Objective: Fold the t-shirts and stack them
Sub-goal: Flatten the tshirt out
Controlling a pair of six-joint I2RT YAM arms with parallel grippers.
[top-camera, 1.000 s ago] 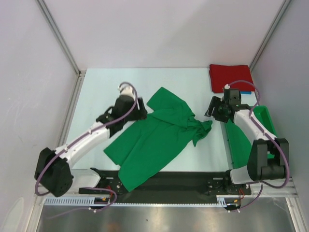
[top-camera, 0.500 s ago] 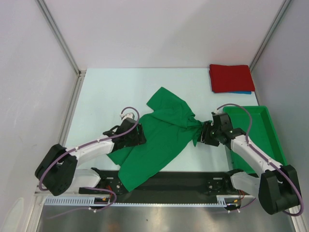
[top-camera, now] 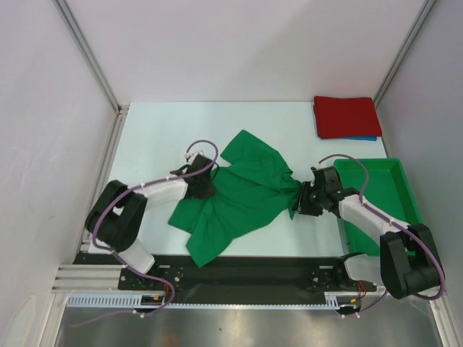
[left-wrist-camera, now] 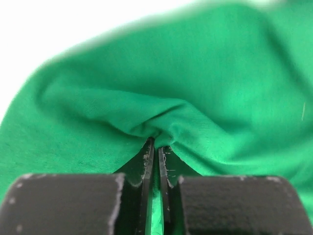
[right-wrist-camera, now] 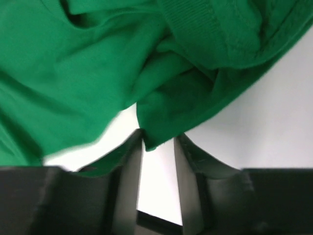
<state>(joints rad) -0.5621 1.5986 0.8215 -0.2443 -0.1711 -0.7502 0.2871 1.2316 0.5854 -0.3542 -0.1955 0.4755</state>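
The green t-shirt point(top-camera: 242, 199) lay rumpled and unfolded in the middle of the table point(top-camera: 159, 137), spread between the two arms, with one loose flap reaching toward the near edge. The left tool point(top-camera: 202, 186) sat at the shirt's left side. In its wrist view the left tool point(left-wrist-camera: 156, 147) was nearly closed, its fingers pinched on a raised fold of green t-shirt point(left-wrist-camera: 195, 88) with creases running out from the grip.

The right tool point(top-camera: 298, 201) met the shirt at its right side, where the cloth gathered into a narrow bunch. In the right wrist view the right tool point(right-wrist-camera: 159, 142) stood narrow, with a corner of the green t-shirt point(right-wrist-camera: 73, 73) between the still-open fingertips, not yet gripped — white table showed below the cloth.

At the far right corner a folded red t-shirt point(top-camera: 345, 116) lay on a blue t-shirt point(top-camera: 359, 138), of which only a thin edge showed. A green bin point(top-camera: 383, 181) stood on the right, under the right arm.
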